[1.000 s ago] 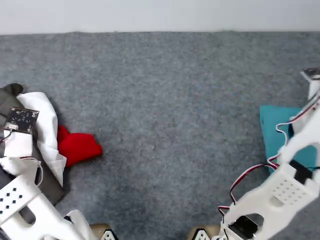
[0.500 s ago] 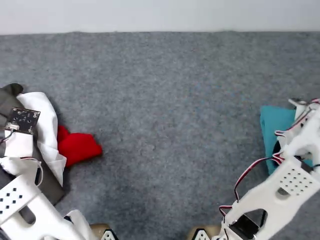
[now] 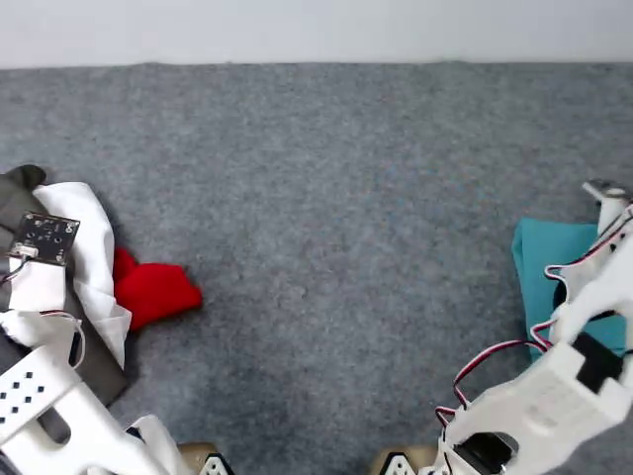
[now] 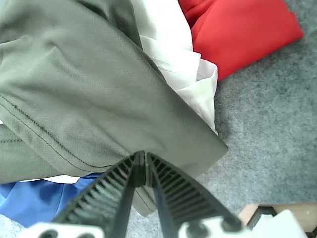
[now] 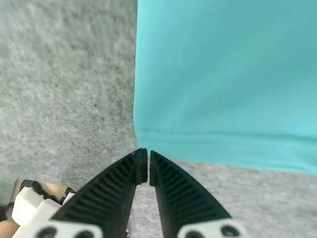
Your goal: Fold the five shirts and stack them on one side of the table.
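High view first: a grey, felt-like table (image 3: pixel 346 198) with a pale wall (image 3: pixel 297 30) along the far edge. On one side is a heap of shirts, with an olive shirt draped over a white shirt and a red shirt (image 3: pixel 153 290) poking out toward the middle. The left arm (image 3: pixel 40 396) sits right over that heap and hides a good chunk of it. On the other side, the right arm (image 3: pixel 554 396) covers part of a teal shirt (image 3: pixel 544 267) that lies flat.

Left wrist view: the left gripper (image 4: pixel 145 157) has its fingers pressed tight together with nothing between them. The tips sit right over the olive shirt (image 4: pixel 74 89), close to its hemmed corner. The white shirt (image 4: pixel 173 44) is just beyond the tips and the red shirt (image 4: pixel 237 29) is past that. A blue shirt (image 4: pixel 29 203) peeks out from under the olive one, back beside the fingers.

Right wrist view: the right gripper (image 5: pixel 148 153) is closed down to a hairline, with nothing in it. Its tips are right at the teal shirt's (image 5: pixel 223 74) hem, next to the corner, though I can't tell if they touch it. The rest of the shirt spreads away beyond the tips, with bare table (image 5: pixel 59 74) alongside.
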Controlling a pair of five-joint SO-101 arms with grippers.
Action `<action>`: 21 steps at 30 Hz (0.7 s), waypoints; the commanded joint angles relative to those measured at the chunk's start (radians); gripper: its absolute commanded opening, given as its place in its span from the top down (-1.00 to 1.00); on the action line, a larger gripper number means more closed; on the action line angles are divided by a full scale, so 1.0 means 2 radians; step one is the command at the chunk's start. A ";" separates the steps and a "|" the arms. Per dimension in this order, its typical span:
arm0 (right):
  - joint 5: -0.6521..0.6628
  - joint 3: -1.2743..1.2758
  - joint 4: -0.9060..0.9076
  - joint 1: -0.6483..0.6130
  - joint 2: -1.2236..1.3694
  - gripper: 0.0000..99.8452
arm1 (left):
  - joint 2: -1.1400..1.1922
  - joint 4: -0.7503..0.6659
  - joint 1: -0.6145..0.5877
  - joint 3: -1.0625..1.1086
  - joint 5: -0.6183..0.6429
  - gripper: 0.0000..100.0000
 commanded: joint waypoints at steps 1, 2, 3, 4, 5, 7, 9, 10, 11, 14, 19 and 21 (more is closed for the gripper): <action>0.005 -0.002 -0.033 0.017 -0.039 0.98 | -0.010 0.001 0.002 -0.006 -0.005 0.96; 0.005 -0.001 -0.060 0.028 -0.033 0.98 | -0.010 0.001 0.002 -0.006 -0.005 0.96; 0.005 0.001 -0.085 0.041 -0.025 0.98 | -0.010 0.001 0.002 -0.006 -0.005 0.96; 0.005 0.001 -0.107 0.053 -0.014 0.98 | -0.010 0.001 0.002 -0.006 -0.005 0.96; 0.005 -0.001 -0.126 0.065 -0.002 0.98 | -0.010 0.001 0.002 -0.005 -0.005 0.96; 0.005 -0.001 -0.161 0.088 0.024 0.98 | -0.010 0.001 0.002 -0.005 -0.005 0.96; 0.005 -0.001 -0.190 0.110 0.049 0.98 | -0.010 0.001 0.002 -0.004 -0.005 0.96; 0.005 -0.001 -0.202 0.122 0.060 0.98 | -0.010 0.001 0.002 -0.004 -0.005 0.96; 0.005 -0.001 -0.213 0.133 0.069 0.98 | -0.010 0.001 0.002 -0.003 -0.005 0.96; 0.006 -0.001 -0.222 0.161 0.092 0.98 | -0.010 0.001 0.002 -0.003 -0.006 0.96; 0.038 -0.001 -0.215 0.195 0.097 0.98 | -0.009 0.000 0.003 -0.003 -0.018 0.96; 0.044 -0.005 -0.191 0.194 0.090 0.98 | -0.009 0.000 0.003 -0.003 -0.025 0.96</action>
